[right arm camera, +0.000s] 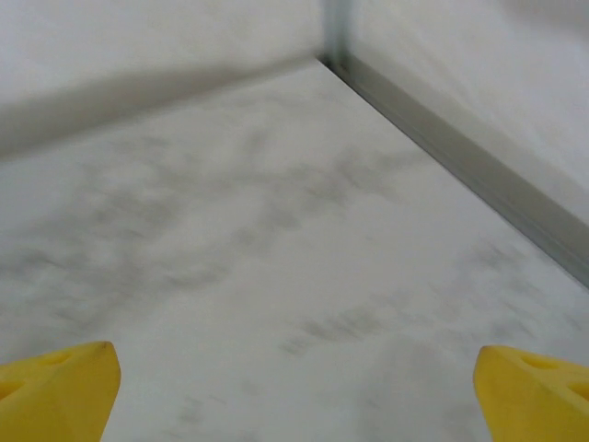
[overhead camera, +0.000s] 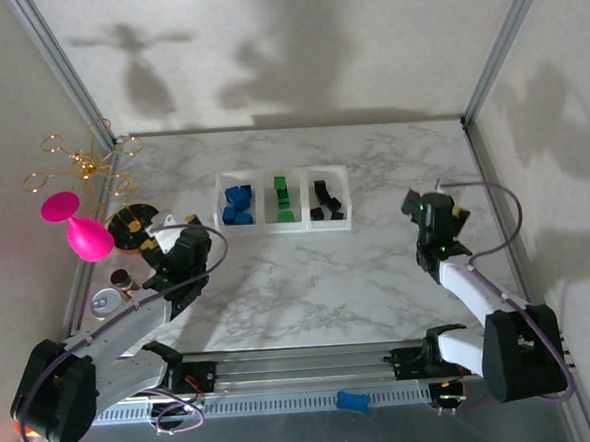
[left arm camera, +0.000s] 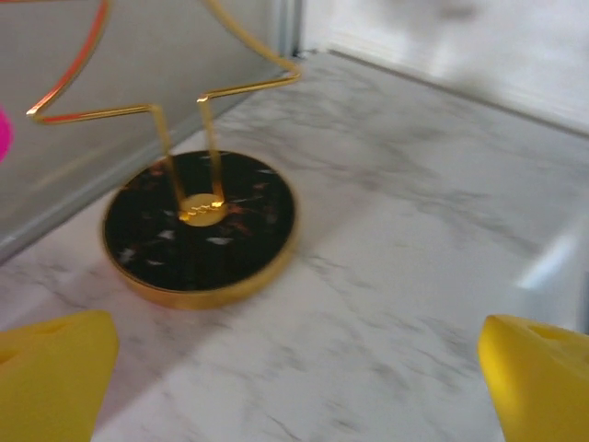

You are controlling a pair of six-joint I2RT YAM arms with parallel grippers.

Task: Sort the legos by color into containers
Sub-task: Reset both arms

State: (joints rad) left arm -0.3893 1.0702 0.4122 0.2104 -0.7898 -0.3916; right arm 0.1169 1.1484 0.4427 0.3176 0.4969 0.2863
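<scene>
- Far left, top view: gold wire stand (overhead camera: 76,164) by the left frame post. Pink bulb-shaped item (overhead camera: 83,234) sits just below it.
- Black-and-gold dish (overhead camera: 135,223) near the table's left edge. In the L wrist view the wire stem rises from the centre of the dish (left arm camera: 147,241), which lies ahead-left of the fingers.
- Silver can (overhead camera: 107,302) and small dark cylinder (overhead camera: 123,280) by the left edge, just beside the L arm.
- L gripper (overhead camera: 168,237): just right of the dish, over the marble table (overhead camera: 309,280). Wrist view: L gripper (left arm camera: 294,387) has its yellow fingertips (left arm camera: 55,368) at opposite frame edges. Jaws wide apart, nothing between.
- Containers (overhead camera: 285,229): three joined compartments in a row, centre-rear of the table, between the two arms, apart from both.
- Left compartment: blue legos (overhead camera: 238,204). Mid: green legos (overhead camera: 283,197). Right: black legos (overhead camera: 324,201). All legos seen lie inside the compartments.
- R gripper (overhead camera: 436,202): right of the containers, near, not touching. Wrist view: R gripper (right arm camera: 294,387), fingertips (right arm camera: 55,387) at the frame edges. Jaws wide apart, bare marble between. View blurred.
- Blue piece (overhead camera: 352,402) on the base rail at the near edge, between the arm bases.
</scene>
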